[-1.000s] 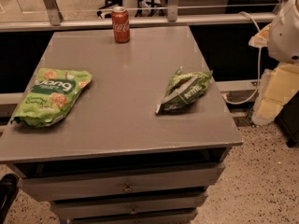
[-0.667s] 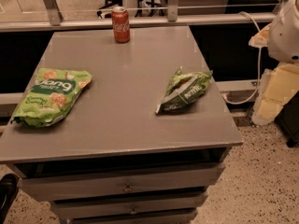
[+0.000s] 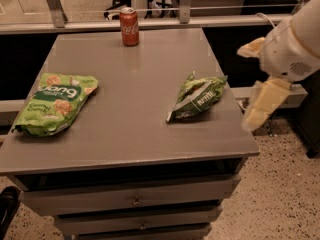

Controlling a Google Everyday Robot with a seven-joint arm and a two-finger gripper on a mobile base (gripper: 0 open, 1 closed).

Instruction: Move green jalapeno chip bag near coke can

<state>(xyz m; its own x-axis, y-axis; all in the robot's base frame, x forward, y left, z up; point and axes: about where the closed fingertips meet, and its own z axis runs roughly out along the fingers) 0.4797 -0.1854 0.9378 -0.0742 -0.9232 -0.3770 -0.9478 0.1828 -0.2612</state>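
Reaching stage, judging by the layout: nothing being gripped, nothing being carried yet.

Hovering off the right side of the counter [image 3: 135,74], out over the floor and roughly level with the counter's near half: the hand [image 3: 261,91], hanging from a white arm [image 3: 295,44] coming in from the far right. Touching nothing. Fingers: wide apart.

Lying on the right half of the counter, somewhat toward the near side: the green chip bag [image 3: 196,98], crumpled and resting flat, running lengthwise from near-left to far-right, its far-right corner sitting close to the counter's right edge and nearest the hand. Standing upright at the far edge, a little left of centre: the coke can [image 3: 129,27], well apart from the chip bag. Lying flat on the left side: a larger light-green snack bag [image 3: 54,103], taking no part in this job.

Next move, probably: swinging left over the counter's edge, coming down over the middle of the chip bag and pinching across its narrow width, the raised crumpled fold offering the best hold. Then lifting just clear, travelling far and left across the bare counter, and setting down just beside the can, slowing early to avoid tipping it over.
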